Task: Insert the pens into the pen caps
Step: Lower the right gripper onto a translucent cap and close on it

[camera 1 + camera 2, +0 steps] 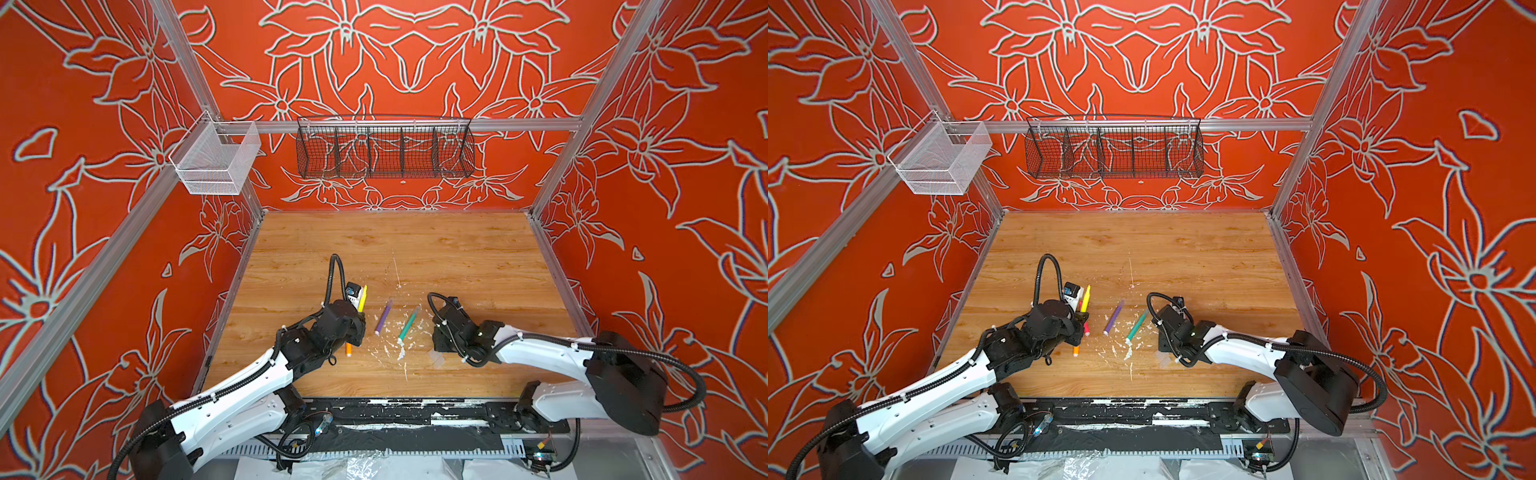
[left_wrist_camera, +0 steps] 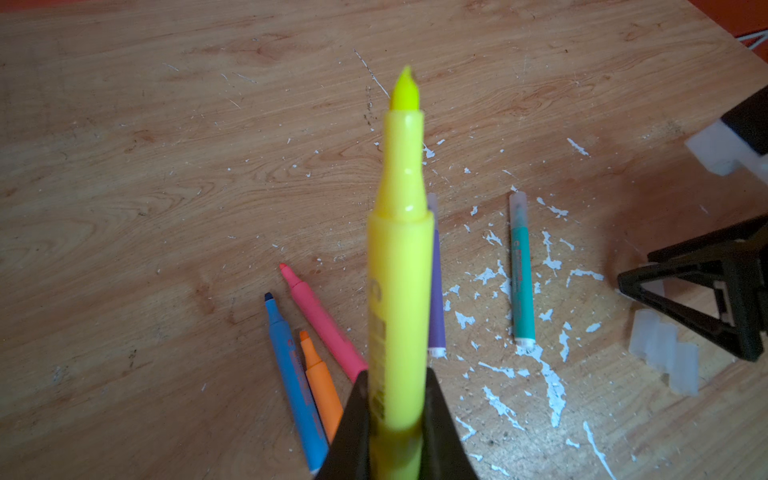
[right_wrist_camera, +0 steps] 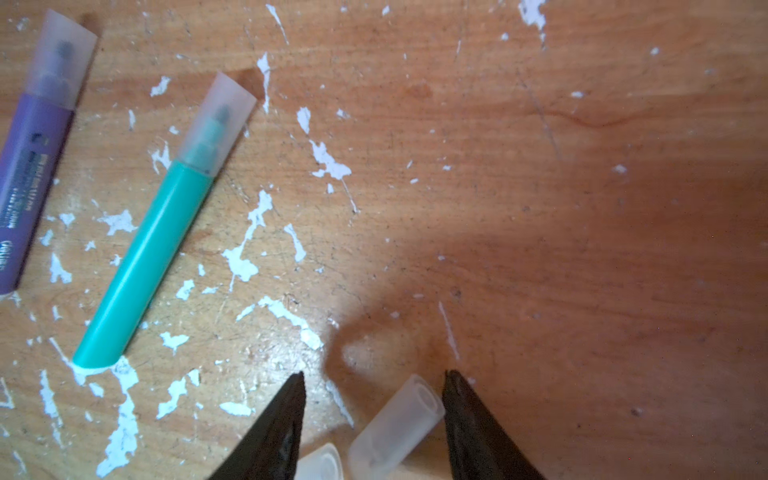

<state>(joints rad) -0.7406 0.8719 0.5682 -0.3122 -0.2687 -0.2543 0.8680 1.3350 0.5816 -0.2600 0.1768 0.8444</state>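
My left gripper [image 2: 397, 376] is shut on the yellow pen [image 2: 399, 249], whose bare tip points away from it; in both top views the pen [image 1: 362, 298] [image 1: 1085, 298] sticks out past the wrist. Blue [image 2: 293, 382], orange [image 2: 320, 382] and pink [image 2: 324, 324] pens lie uncapped beneath it. The purple pen [image 1: 383, 317] [image 3: 29, 166] and green pen [image 1: 409, 324] [image 3: 153, 249] lie mid-table with clear caps on. My right gripper [image 3: 375, 374] is open, low over the table, its jaws either side of a loose pen cap [image 3: 395, 424]. A second cap [image 3: 322, 463] lies beside it.
White paint flecks [image 1: 401, 353] cover the wooden table [image 1: 457, 249] around the pens. A black wire basket [image 1: 384, 149] hangs on the back rail and a white mesh basket [image 1: 216, 160] on the left side rail. Loose caps [image 2: 665, 353] lie in a cluster by the right gripper.
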